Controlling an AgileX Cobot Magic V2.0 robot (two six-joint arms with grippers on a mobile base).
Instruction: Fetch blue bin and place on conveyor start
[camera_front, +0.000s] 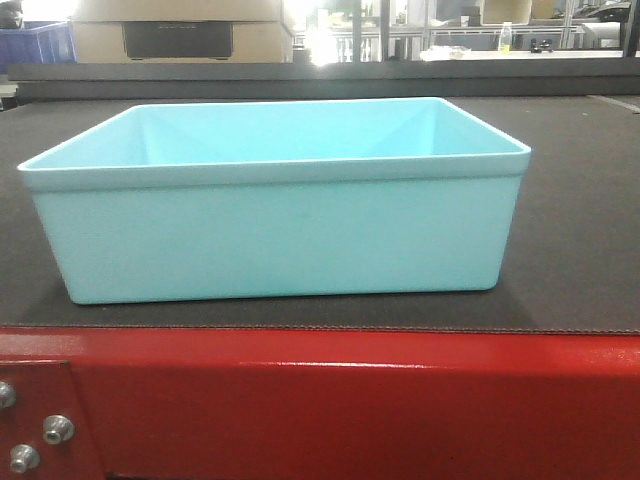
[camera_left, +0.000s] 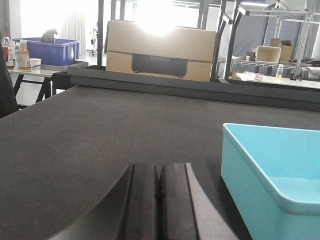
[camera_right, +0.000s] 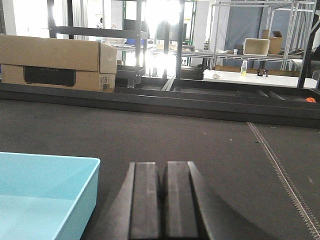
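The blue bin (camera_front: 275, 230) is sitting upright on the conveyor start (camera_front: 580, 250), close to the belt's front edge, just behind the red frame (camera_front: 350, 400) with its silver bolts (camera_front: 57, 429). Its mouth is facing up and showing nothing inside, and its long axis is running parallel to that front edge, so one long wall is facing the front camera.

The left gripper (camera_left: 159, 185) is hovering low over the belt (camera_left: 100, 145) just beside the bin's (camera_left: 270, 175) left end, its two dark fingers (camera_left: 142, 200) pressed together and gripping nothing. The right gripper (camera_right: 161, 185) is sitting likewise just off the bin's (camera_right: 45, 195) right end, fingers (camera_right: 145, 200) closed against each other with nothing between them. Both claws are pointing toward the belt's far edge, where a cardboard box (camera_left: 160, 47) is standing beyond the rail.
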